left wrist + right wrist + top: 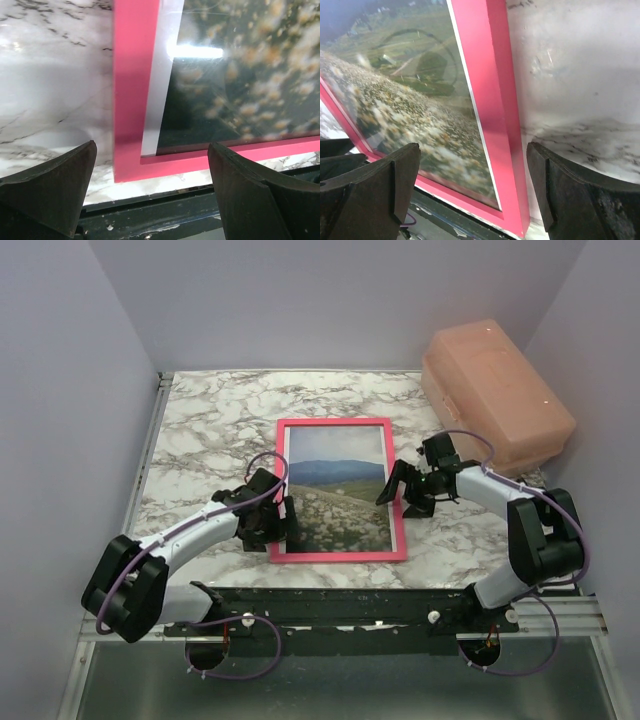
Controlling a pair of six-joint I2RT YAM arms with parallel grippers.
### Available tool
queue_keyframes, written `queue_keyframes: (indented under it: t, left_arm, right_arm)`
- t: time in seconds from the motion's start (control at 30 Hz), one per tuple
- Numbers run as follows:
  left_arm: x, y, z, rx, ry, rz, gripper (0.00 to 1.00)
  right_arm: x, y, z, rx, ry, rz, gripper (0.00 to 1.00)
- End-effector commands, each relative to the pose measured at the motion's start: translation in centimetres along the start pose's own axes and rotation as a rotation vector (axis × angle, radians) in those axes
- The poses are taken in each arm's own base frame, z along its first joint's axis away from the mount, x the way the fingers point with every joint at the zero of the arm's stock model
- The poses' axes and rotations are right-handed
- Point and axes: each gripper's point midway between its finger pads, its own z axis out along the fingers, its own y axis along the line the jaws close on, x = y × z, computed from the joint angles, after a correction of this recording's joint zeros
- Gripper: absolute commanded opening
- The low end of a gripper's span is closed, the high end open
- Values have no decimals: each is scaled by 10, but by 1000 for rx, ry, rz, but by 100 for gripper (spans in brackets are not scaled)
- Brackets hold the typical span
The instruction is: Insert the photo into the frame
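Observation:
The pink frame (339,557) lies flat, front up, in the middle of the marble table, and the photo (335,502) of hills and a flowery field shows inside it. My left gripper (280,522) hovers open over the frame's left border, near its front left corner (129,165); the photo (240,85) lies behind glass with a white strip at its left edge. Over the frame's right border (492,115) my right gripper (408,495) is open too, with the photo (405,105) to its left. Neither gripper holds anything.
A salmon plastic box (497,390) with a lid stands at the back right corner. The black rail (350,605) bearing the arm bases runs along the table's near edge, just below the frame. Grey walls close in the back and both sides.

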Motion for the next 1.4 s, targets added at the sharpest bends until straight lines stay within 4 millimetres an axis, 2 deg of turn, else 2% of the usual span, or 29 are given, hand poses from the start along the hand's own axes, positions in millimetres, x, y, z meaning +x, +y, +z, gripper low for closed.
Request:
queue_keyframes:
  t: [0.0, 0.1, 0.2, 0.27, 0.4, 0.5, 0.67, 0.83, 0.97, 1.17, 1.37]
  left_arm:
    - [-20, 1, -26, -36, -116, 32, 96]
    - [-34, -7, -50, 8, -212, 58, 96]
    - [-46, -27, -76, 130, -321, 90, 96]
    - [-52, -42, -98, 243, -400, 104, 96]
    - [-62, -60, -138, 439, -578, 109, 98]
    - [-68, -61, -167, 540, -727, 81, 98]
    - [-76, -41, -194, 619, -979, 45, 99]
    - [-78, -14, -204, 642, -1191, 12, 99]
    - [-78, 5, -206, 601, -1297, 40, 98]
    - [-84, 22, -195, 402, -1358, 213, 98]
    - [-99, 33, -163, 180, -1301, 352, 98]
  right_arm:
    - [-9, 0, -24, 79, -59, -39, 95]
    - [-31, 21, -50, 47, -167, -89, 95]
    - [-45, 43, -77, -3, -267, -137, 96]
    - [-51, 54, -94, -39, -327, -158, 100]
    - [-54, 72, -121, -120, -436, -211, 100]
    - [-52, 74, -138, -138, -517, -241, 100]
    - [-49, 72, -158, -149, -616, -275, 100]
    - [-54, 62, -187, -112, -794, -294, 100]
    - [-59, 52, -200, -85, -923, -346, 100]
    - [-63, 24, -195, 16, -1018, -392, 100]
    - [-69, -18, -176, 156, -1080, -340, 100]
